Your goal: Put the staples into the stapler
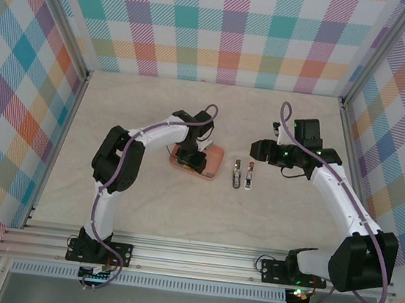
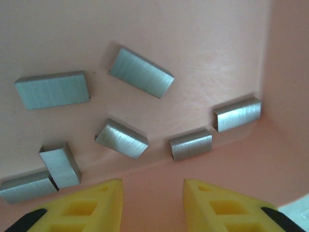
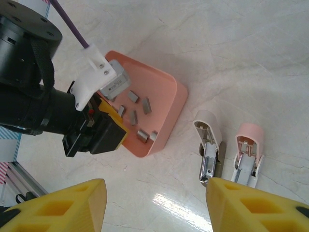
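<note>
Yellow-fingered left gripper [image 2: 153, 195] hangs inside the salmon-pink plastic tray [image 2: 217, 43], jaws narrow and empty, short grey metal staples [image 2: 190, 144] strewn by its wall. Picking step, I judge: next I centre on one strip and close. Right gripper [image 3: 154, 203], wide and empty, hovers over the opened pink stapler [image 3: 208, 152].

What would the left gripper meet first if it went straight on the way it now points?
Probably bare floor of the salmon-pink tray: the left gripper, jaws apart, aims at the gap between two staples. Depth is unclear, so a finger might touch one strip first.
</note>
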Controlling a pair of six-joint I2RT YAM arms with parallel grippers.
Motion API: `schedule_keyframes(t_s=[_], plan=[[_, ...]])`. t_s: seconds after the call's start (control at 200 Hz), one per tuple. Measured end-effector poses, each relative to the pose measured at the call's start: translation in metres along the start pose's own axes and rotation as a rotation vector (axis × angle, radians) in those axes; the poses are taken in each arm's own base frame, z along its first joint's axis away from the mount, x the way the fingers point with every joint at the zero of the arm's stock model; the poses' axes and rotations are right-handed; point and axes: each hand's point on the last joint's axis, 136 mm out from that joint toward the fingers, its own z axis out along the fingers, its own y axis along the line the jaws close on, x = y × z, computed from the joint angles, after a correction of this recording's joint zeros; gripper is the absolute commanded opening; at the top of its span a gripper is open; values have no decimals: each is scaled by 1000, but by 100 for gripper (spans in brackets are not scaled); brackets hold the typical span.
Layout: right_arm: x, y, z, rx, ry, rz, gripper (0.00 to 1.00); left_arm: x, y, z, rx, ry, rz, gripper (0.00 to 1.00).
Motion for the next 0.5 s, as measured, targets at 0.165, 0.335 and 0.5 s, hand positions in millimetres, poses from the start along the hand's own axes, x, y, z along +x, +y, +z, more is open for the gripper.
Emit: schedule_keyframes(t_s=[0.165,0.335,0.5], plan=[[0,2,-2,-4,-2,4,57,10,1,3,4,24,-5,37],[0,3,-3,-5,-6,5,56,15,0,-5,4,23,-4,37],[2,5,-2,-7,-1,1,57,26,1,-5,2,38,-9,37]])
